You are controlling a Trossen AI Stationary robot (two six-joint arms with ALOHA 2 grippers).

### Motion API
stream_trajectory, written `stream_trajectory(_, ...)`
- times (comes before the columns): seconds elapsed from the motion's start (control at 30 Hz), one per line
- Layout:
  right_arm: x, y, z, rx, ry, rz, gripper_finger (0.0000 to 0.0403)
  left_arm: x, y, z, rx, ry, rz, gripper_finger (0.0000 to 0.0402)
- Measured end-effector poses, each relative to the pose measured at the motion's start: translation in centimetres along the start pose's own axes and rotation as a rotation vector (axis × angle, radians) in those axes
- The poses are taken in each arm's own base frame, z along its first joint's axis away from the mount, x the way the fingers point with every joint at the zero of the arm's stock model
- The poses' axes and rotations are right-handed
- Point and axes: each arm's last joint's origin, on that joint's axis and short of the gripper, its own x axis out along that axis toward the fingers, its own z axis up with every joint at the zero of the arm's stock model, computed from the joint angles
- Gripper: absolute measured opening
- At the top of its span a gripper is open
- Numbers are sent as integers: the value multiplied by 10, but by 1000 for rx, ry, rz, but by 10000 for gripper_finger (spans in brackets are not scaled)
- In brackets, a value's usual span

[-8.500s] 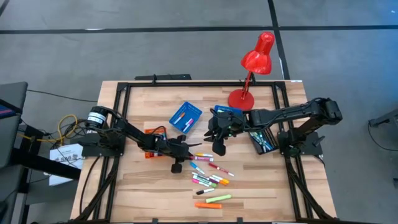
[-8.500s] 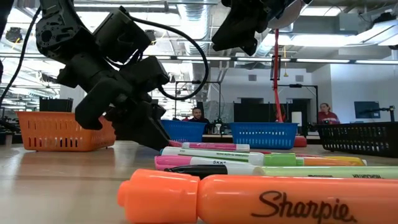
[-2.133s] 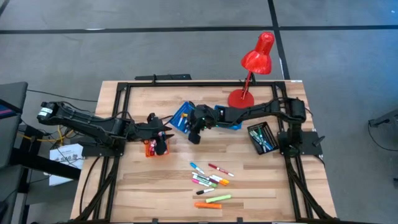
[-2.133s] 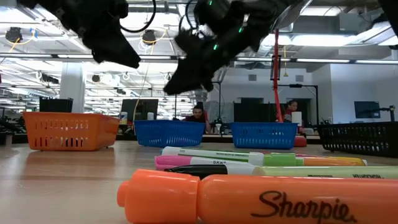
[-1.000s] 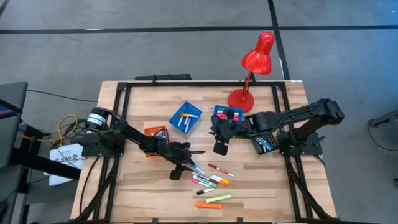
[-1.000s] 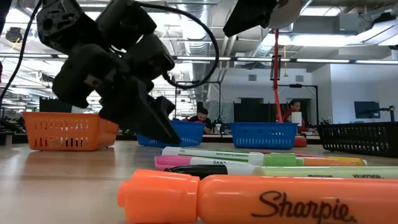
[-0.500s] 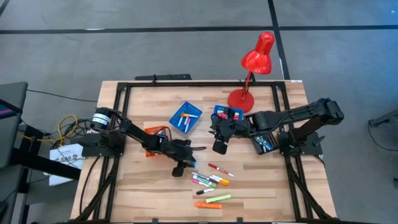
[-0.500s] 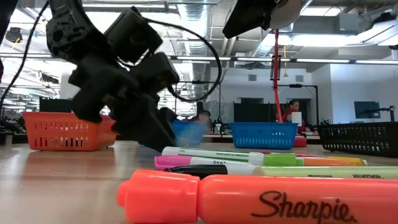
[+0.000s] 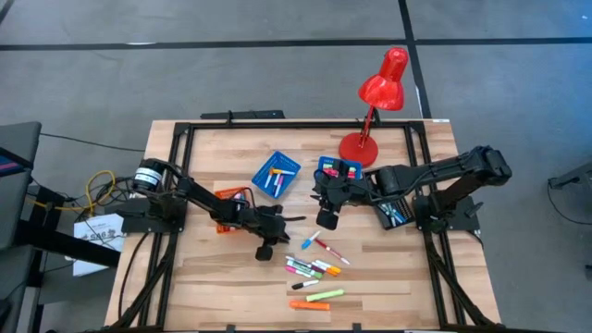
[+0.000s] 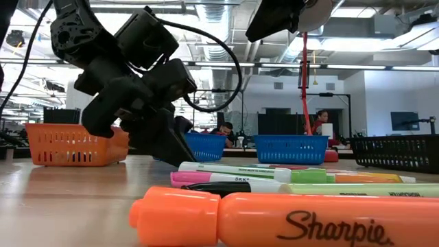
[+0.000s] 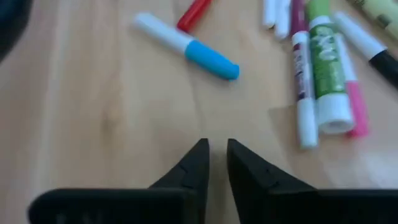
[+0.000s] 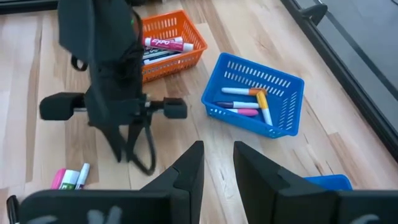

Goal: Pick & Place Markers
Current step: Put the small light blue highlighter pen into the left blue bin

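Note:
Several markers [image 9: 313, 268] lie loose on the table's near middle, with an orange and a green one [image 9: 314, 298] nearer the front. A blue-capped white marker [image 11: 186, 46] lies flat just ahead of my left gripper [image 11: 216, 155], beside a red one [image 11: 194, 12]. The left gripper [image 9: 283, 237] is low over the wood, slanting down, nearly shut with nothing between its fingers. My right gripper [image 9: 326, 220] hangs high above the table's middle, its fingers [image 12: 217, 163] a little apart and empty.
A blue tray [image 9: 276, 174] with markers, a second blue tray [image 9: 338, 169], an orange tray [image 9: 231, 199] and a black tray [image 9: 388, 205] stand across the middle. A red desk lamp [image 9: 370, 139] stands at the far right. Bare wood lies at the near left.
My left gripper has stayed nearly shut, low over the table, and has taken hold of nothing. The blue-capped marker that lay at its fingertips has slid toward the table's right, turned about, and now lies free ahead of the fingers.

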Motion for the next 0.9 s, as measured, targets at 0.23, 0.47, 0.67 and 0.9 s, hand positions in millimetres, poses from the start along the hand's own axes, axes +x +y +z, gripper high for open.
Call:
stream_trajectory(0.23,0,0,0,0,0,1,79,-21,0,27,4,-129,18,71)
stream_trajectory(0.47,1,0,-1,31,2,6,79,-16,-6,42,16,-178,46,146)
stream_trajectory(0.67,18,16,-27,9,259,122,79,-13,-3,40,15,-168,61,180)
stream_trajectory(0.9,69,38,-53,-188,435,125,79,-13,-3,39,12,-163,78,175)
